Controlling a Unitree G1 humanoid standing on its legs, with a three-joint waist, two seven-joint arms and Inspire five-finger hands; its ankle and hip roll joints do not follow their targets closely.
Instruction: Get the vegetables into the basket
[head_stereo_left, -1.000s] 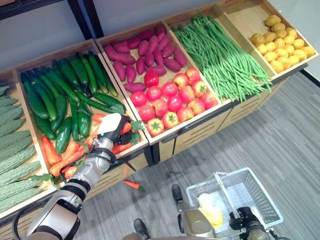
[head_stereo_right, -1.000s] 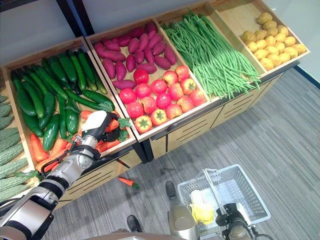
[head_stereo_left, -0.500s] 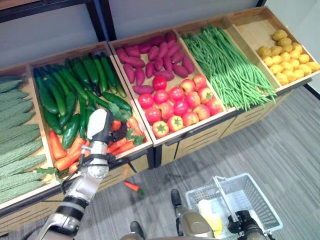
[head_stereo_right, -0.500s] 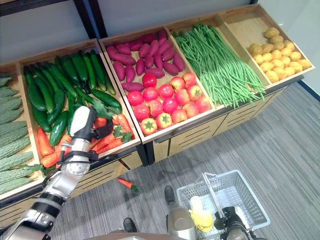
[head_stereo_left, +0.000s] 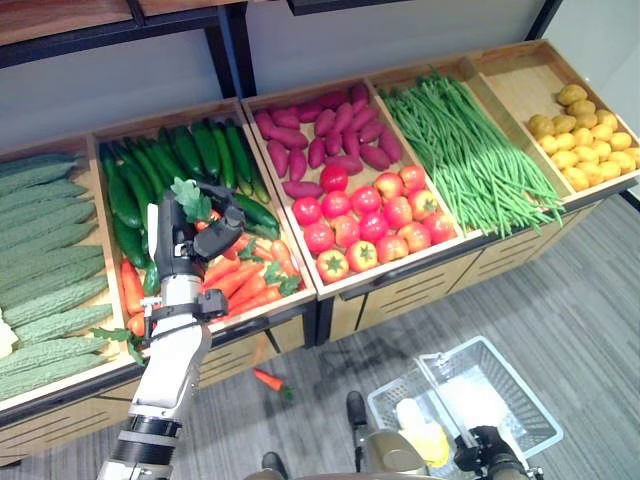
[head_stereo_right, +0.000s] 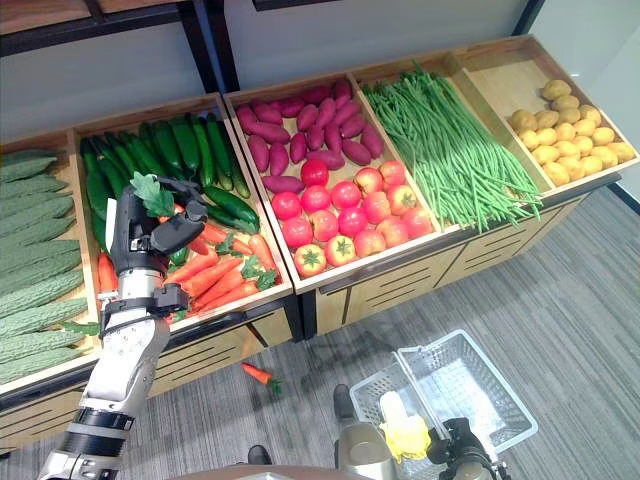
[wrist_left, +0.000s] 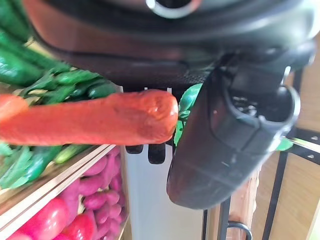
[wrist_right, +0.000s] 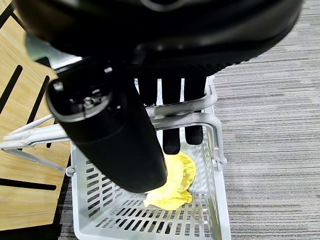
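Wooden produce stand (head_stereo_left: 340, 290): a sloped row of open bins against the wall, above grey plank floor (head_stereo_left: 560, 300).
Bin contents, from the robot's left: bitter gourds (head_stereo_left: 45, 260); cucumbers (head_stereo_left: 200, 150) at the back of the next bin with loose carrots (head_stereo_left: 245, 285) at its front; purple sweet potatoes (head_stereo_left: 320, 135) behind red tomatoes (head_stereo_left: 365, 215); long green beans (head_stereo_left: 470, 150); yellow potatoes (head_stereo_left: 585, 125) in the end bin.
Pale grey plastic basket (head_stereo_left: 520, 400): held off the floor at the lower right, below the stand. The right hand (wrist_right: 165, 120) has its fingers curled round the basket's handle (wrist_right: 187, 112). A yellow item (wrist_right: 172, 182), kind not clear, lies on the basket bottom beside a pale item (head_stereo_left: 410, 410).
Left hand (head_stereo_left: 180, 240): raised above the carrot pile at the front of the cucumber bin, clenched on a carrot. Held carrot (wrist_left: 95, 120): orange body crosses the palm between the thumb (wrist_left: 230, 135) and the fingers, as seen in the left wrist view; its green leafy top (head_stereo_left: 190, 198) sticks up above the hand. It is clear of the pile and well apart from the basket.
Stray carrot (head_stereo_left: 268, 379): lies on the floor in front of the stand, between the stand and the basket, touched by neither hand.
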